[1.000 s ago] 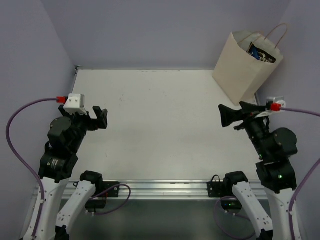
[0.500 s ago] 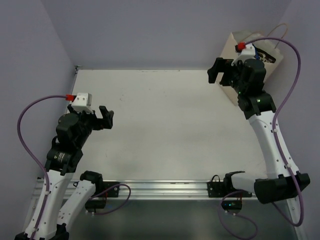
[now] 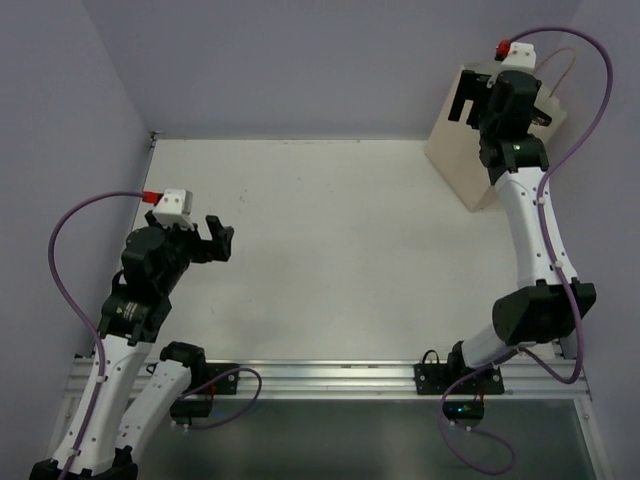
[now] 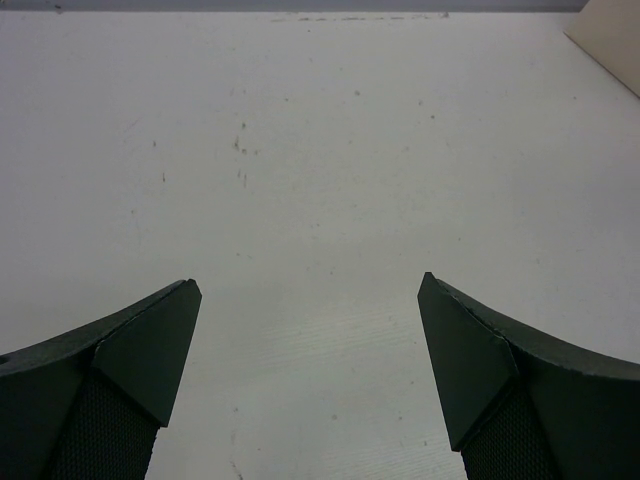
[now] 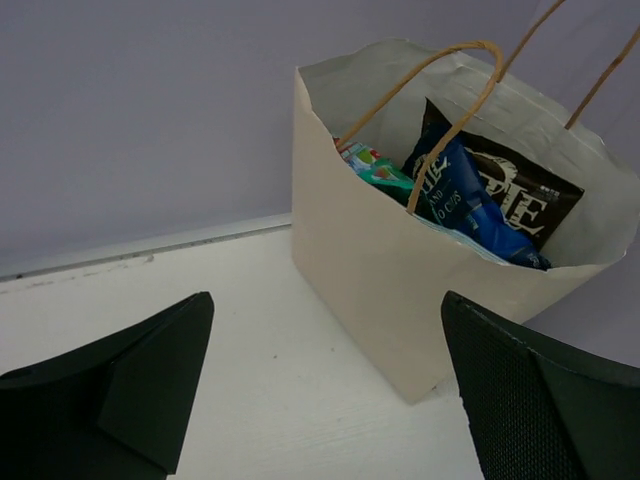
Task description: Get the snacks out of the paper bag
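The cream paper bag (image 3: 458,155) stands at the table's far right corner; it also shows in the right wrist view (image 5: 400,270), with a brown cord handle (image 5: 445,95). Inside it I see a blue-white packet (image 5: 462,205), a dark brown-white packet (image 5: 520,195) and a green-red packet (image 5: 372,165); other snacks are hidden. My right gripper (image 3: 468,98) is open and empty, raised in front of the bag's top; in its wrist view (image 5: 325,385) the bag lies ahead. My left gripper (image 3: 218,238) is open and empty over the table's left side, seen also in its wrist view (image 4: 310,375).
The white table (image 3: 330,230) is bounded by purple walls on the left, back and right. A metal rail (image 3: 320,375) runs along the near edge. A corner of the bag (image 4: 612,35) shows at the top right of the left wrist view.
My right arm has swung back from the table's right side to the bag's top. My left gripper has shifted slightly right and nearer.
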